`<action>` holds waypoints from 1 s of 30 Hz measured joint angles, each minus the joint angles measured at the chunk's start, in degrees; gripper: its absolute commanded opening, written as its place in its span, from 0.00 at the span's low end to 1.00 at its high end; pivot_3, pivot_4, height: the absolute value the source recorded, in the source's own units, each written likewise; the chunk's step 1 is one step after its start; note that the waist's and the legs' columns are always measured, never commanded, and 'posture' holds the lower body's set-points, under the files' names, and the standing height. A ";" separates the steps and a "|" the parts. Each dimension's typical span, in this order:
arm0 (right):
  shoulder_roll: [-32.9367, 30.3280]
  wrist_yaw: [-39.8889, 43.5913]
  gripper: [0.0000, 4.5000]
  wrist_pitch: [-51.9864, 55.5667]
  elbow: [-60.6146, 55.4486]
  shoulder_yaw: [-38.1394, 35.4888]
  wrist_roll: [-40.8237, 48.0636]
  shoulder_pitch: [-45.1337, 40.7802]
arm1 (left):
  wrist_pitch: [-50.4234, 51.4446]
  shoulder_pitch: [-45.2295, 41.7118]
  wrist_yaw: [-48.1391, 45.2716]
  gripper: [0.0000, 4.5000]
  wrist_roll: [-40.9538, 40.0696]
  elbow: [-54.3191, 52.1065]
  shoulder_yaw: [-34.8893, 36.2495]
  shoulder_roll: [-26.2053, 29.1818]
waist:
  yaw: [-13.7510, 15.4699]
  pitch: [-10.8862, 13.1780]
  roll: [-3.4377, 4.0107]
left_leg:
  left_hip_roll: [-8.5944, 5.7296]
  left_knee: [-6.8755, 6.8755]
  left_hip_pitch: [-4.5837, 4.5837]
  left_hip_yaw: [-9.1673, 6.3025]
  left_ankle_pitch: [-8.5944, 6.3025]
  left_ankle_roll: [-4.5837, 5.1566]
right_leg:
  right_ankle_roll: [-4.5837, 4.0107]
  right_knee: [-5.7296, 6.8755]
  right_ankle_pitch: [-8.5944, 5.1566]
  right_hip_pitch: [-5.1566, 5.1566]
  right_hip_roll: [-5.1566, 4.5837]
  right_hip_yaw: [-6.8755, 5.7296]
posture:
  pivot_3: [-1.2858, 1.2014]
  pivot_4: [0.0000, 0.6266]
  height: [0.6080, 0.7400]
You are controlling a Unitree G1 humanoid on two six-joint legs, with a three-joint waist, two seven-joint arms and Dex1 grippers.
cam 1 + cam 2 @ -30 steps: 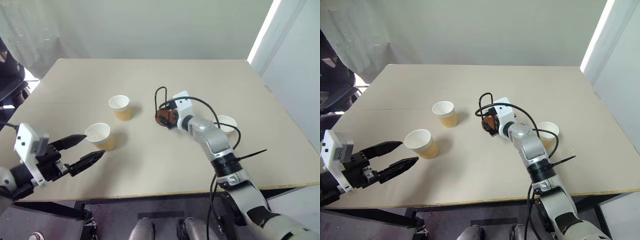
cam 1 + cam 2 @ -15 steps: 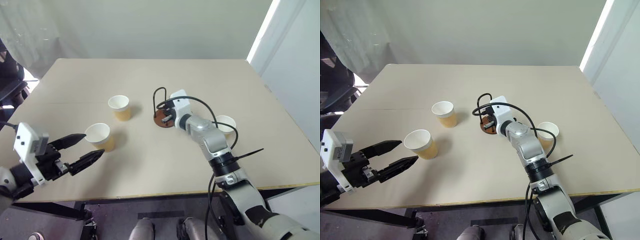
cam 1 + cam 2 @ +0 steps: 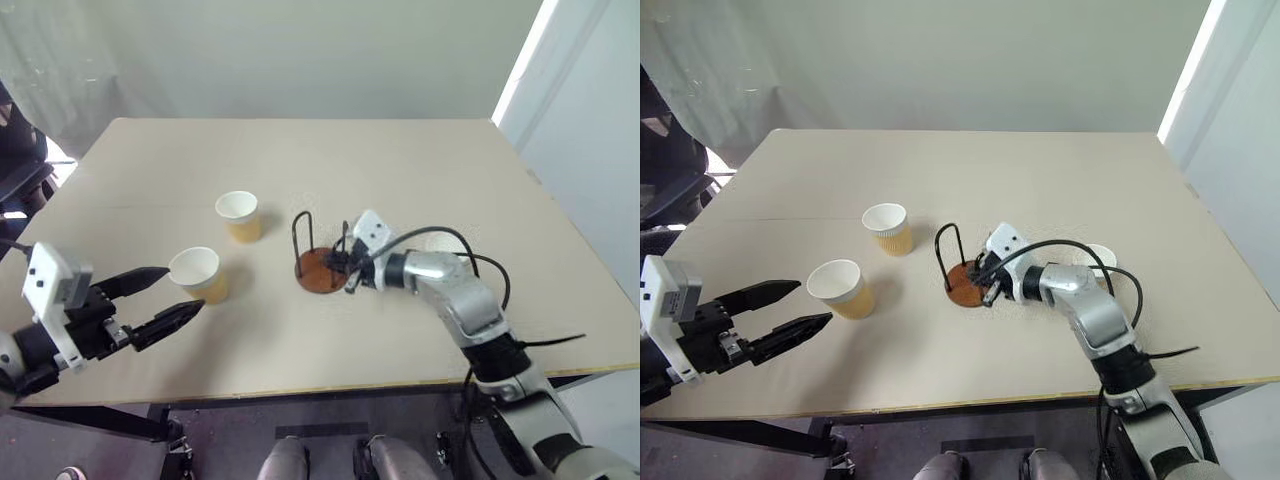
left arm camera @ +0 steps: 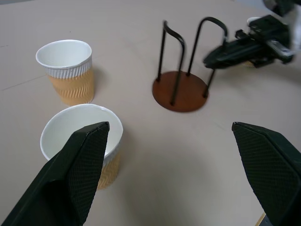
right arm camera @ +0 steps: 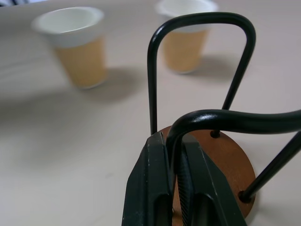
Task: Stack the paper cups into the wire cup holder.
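The right gripper had its jaws clamped on one of the thin wire loops of the wire cup holder, low on the loop near the round reddish-brown base. That grip reads as a way to drag or steady the stand rather than to load it, since no cup was in either gripper. The holder stood upright near the middle of the counter, its loops empty and its disc bare: no cup had been stacked yet.

The left gripper hung level over the near left part of the counter with its jaws wide apart, holding nothing. Its fingers pointed toward the nearest paper cup, which stood upright and empty just beyond the fingertips, partly behind the left finger in the left wrist view. That pose looks like a readied approach for a side grasp on the cup wall.

A second paper cup stood upright and empty farther back, between the nearest cup and the holder but apart from both. A third cup sat behind the right forearm, mostly hidden, so only its white rim could be made out.

As a judgement, the holder was being placed within easy reach of the left arm, and the next move would call for closing on the nearest cup without crushing its thin wall.
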 measured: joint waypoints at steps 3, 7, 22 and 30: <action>-1.78 1.85 0.01 1.53 -3.47 0.13 1.59 1.79 | -0.02 0.00 -0.93 1.00 0.02 0.41 0.01 0.77 | -0.03 -0.02 -0.03 | 0.00 0.01 0.04 0.01 0.06 0.04 | 0.03 0.00 0.02 0.04 0.03 0.05 | 0.52 0.24 1.00; -3.39 3.72 0.01 2.42 -7.22 0.86 3.18 3.94 | -0.02 -0.01 -1.68 1.00 0.08 1.07 0.00 1.15 | -0.04 -0.04 -0.06 | 0.01 0.01 0.14 0.01 0.08 0.06 | 0.04 -0.01 0.02 0.13 0.08 0.10 | 0.52 0.24 1.00; -5.66 4.89 0.01 1.65 -9.22 1.31 4.64 5.48 | -0.10 -2.39 -3.39 1.00 1.22 3.87 -1.89 2.79 | -0.03 -0.06 -0.11 | 0.01 0.00 0.29 0.01 0.10 0.09 | 0.13 -0.03 -0.10 0.27 0.15 0.23 | 0.52 0.24 1.00; -6.54 5.70 0.40 -1.33 -6.09 3.15 2.45 5.52 | -0.66 -3.29 -3.53 1.00 1.56 4.17 -2.04 2.91 | -0.03 -0.07 -0.11 | 0.01 0.01 0.29 0.01 0.10 0.10 | 0.14 -0.03 -0.10 0.27 0.15 0.25 | 0.52 0.24 1.00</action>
